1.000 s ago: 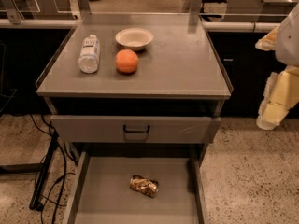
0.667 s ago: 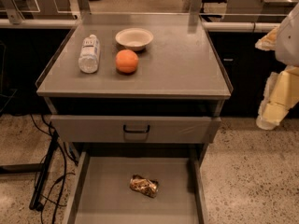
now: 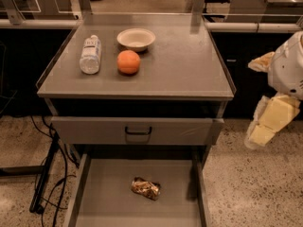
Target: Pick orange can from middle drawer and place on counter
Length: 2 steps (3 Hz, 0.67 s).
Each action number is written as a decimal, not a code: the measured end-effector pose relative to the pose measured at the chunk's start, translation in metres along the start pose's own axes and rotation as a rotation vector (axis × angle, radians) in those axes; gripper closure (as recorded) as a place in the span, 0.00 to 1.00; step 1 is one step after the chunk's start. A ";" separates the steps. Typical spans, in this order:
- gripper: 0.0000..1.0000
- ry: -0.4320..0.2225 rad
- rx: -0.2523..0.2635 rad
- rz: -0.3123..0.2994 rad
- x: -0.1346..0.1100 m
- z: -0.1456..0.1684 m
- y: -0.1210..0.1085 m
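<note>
The orange can (image 3: 146,188), a small crumpled brown and gold object, lies on its side on the flat bottom of the open middle drawer (image 3: 104,197), near the drawer's centre. The counter (image 3: 189,65) is the grey cabinet top above it, with a low raised rim. My gripper (image 3: 258,135) hangs at the right edge of the view, outside the cabinet, to the right of the closed drawer front and well above and to the right of the can. It holds nothing that I can see.
On the counter's left part stand a water bottle (image 3: 90,55) lying on its side, a round orange fruit (image 3: 129,62) and a white bowl (image 3: 136,39). A closed drawer front with a black handle (image 3: 138,132) sits above the open drawer. Cables (image 3: 45,183) lie on the floor at left.
</note>
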State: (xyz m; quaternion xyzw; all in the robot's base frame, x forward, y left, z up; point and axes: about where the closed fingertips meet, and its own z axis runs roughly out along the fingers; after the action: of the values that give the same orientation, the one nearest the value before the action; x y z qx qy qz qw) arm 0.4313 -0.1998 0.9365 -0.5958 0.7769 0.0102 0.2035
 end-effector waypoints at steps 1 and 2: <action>0.00 -0.068 -0.019 0.054 0.003 0.030 0.019; 0.00 -0.095 -0.046 0.095 0.005 0.060 0.043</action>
State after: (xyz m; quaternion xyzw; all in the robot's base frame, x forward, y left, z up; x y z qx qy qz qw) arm 0.4083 -0.1766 0.8694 -0.5616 0.7933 0.0658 0.2255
